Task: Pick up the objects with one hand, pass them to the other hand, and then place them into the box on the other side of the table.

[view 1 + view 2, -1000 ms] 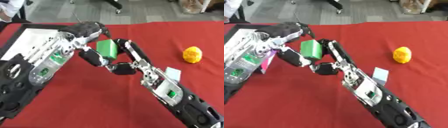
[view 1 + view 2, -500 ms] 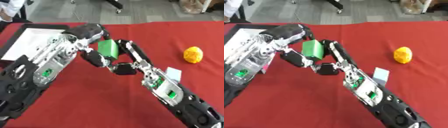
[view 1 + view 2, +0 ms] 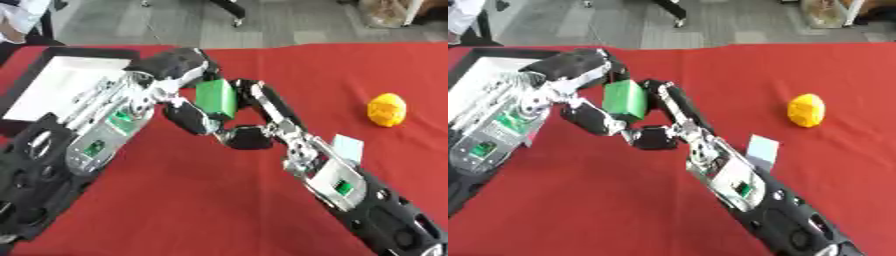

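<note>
Above the red table (image 3: 175, 200), both hands meet at a plain green block (image 3: 216, 97) with no readable writing. The right hand (image 3: 249, 120) curls its fingers around the block from below and the right; the left hand (image 3: 179, 65) closes over its upper left. The black-rimmed box (image 3: 52, 85) lies at the table's left, a yellow object (image 3: 387, 109) and a pale block (image 3: 346, 148) at the right.

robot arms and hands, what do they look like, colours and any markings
Both arms are mostly black with silver metal joints and brackets. The left hand has black fingers on a silver frame; its forearm carries small green patches on a pale panel. The right hand is black too, with a silver wrist section and one green patch further down the forearm. No loose cables are clear.
</note>
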Robot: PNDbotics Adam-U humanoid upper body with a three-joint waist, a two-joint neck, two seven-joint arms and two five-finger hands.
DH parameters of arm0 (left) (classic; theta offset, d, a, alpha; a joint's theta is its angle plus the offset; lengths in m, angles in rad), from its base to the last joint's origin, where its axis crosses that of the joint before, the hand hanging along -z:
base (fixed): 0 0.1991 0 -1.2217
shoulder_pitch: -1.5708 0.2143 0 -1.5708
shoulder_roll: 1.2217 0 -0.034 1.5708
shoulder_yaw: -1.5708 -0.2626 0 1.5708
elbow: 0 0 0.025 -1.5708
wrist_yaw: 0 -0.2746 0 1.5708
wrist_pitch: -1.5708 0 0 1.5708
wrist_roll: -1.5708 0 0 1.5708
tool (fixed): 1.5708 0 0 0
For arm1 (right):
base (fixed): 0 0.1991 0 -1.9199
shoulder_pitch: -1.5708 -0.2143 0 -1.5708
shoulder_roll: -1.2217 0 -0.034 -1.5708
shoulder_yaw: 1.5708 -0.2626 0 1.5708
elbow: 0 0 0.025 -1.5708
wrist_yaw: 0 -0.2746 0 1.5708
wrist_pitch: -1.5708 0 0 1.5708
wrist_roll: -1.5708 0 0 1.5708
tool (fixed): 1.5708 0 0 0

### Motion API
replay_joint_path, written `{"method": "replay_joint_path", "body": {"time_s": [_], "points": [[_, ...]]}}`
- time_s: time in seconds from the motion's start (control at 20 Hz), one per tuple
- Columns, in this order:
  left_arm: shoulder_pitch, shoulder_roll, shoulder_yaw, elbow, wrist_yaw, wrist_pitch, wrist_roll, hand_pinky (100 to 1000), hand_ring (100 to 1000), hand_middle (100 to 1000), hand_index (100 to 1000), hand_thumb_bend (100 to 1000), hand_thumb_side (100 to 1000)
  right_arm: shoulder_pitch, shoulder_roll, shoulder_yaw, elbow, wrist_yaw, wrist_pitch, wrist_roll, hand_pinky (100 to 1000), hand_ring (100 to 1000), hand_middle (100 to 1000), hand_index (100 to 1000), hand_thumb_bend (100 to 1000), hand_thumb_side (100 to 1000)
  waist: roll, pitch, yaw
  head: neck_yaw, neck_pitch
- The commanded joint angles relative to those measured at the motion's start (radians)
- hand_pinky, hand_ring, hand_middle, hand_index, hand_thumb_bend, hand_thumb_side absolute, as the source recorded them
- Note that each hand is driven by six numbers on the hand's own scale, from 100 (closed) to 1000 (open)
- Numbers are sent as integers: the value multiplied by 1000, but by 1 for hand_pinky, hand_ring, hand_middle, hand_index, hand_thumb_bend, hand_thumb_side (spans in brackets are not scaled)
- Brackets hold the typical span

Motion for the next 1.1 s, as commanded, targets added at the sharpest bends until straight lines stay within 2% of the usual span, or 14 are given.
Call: {"method": "replay_joint_path", "body": {"time_s": [0.05,0.15,0.25,0.35,0.65,1.1], "points": [[-19,13,17,-26,-20,-8,-30,703,593,480,453,150,100,-9,-12,2,-10,13,-1,5,747,633,485,631,336,100,8,-7,0,-1,-1],[-19,15,18,-34,-29,-15,-59,700,586,463,432,170,100,-9,-14,4,-8,34,2,21,779,712,573,721,433,175,8,-8,0,-1,-1],[-18,18,20,-41,-39,-20,-88,690,580,440,416,156,100,-9,-15,3,-9,62,-1,43,806,782,672,813,454,221,9,-9,0,0,-1],[-16,22,22,-45,-55,-22,-117,681,583,432,409,166,100,-8,-16,1,-9,91,-6,61,817,810,728,850,442,267,9,-9,-1,0,-1],[-5,41,37,-56,-86,-23,-158,669,582,419,402,194,100,-4,-17,-5,-7,133,-5,73,825,833,759,867,439,358,10,-10,2,0,-1],[25,86,85,-98,-105,-19,-174,665,578,413,403,187,100,5,-22,-10,-3,138,13,80,827,834,763,869,433,376,11,-11,7,3,-1]]}}
